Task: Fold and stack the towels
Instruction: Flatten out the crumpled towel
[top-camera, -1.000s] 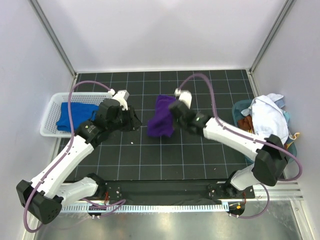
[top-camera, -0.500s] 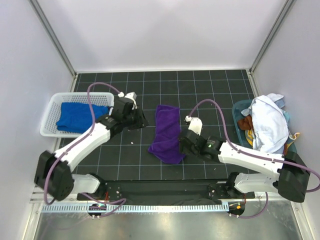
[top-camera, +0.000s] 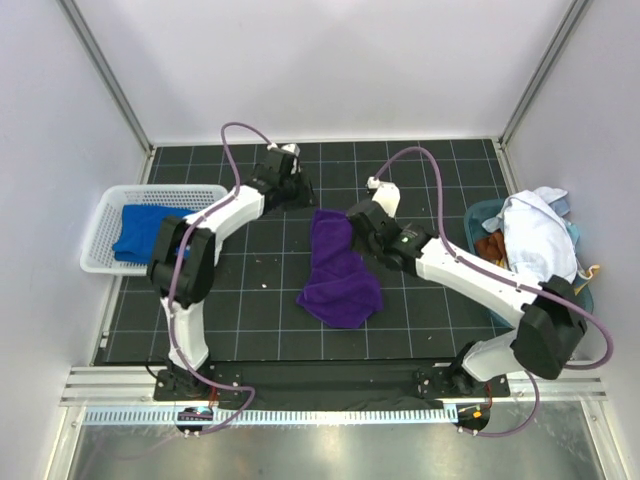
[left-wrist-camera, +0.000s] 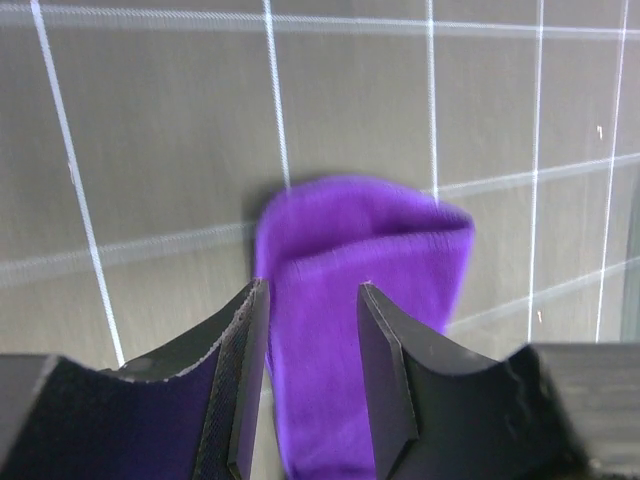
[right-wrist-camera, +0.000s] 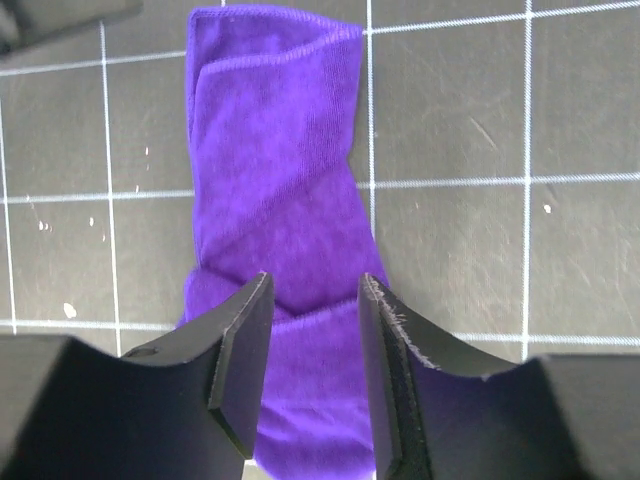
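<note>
On my right gripper (right-wrist-camera: 312, 375) the two fingers (right-wrist-camera: 240, 370) stand apart and pinch nothing. Straight under the gap between them I see the purple towel (right-wrist-camera: 275, 180), lying flat on the black gridded mat (right-wrist-camera: 450, 120). It runs on past the fingertips to a straight hem, with a narrower folded layer on top and creases crossing it on the slant. Its right edge runs just beside a white grid line beyond my right-hand finger.

My left gripper (left-wrist-camera: 310, 385) is parted as well and empty, with the same cloth passing beneath the gap. Just beyond those fingertips the towel ends in a rounded, doubled-over corner. That view is blurred, so I can't read the fold any closer.

From overhead, both pairs of fingers sit at the far end of the purple towel, the left by its far left corner and the right at its far right edge. The cloth widens and rumples toward the near side of the mat. Well out to the left of the left fingers, a white basket (top-camera: 100, 262) holds the blue towel (top-camera: 145, 230). Well out to the right of the right fingers, the white towel (top-camera: 535, 240) is heaped over a teal bin (top-camera: 478, 212), with a bit of orange cloth (top-camera: 490, 248) showing under it
</note>
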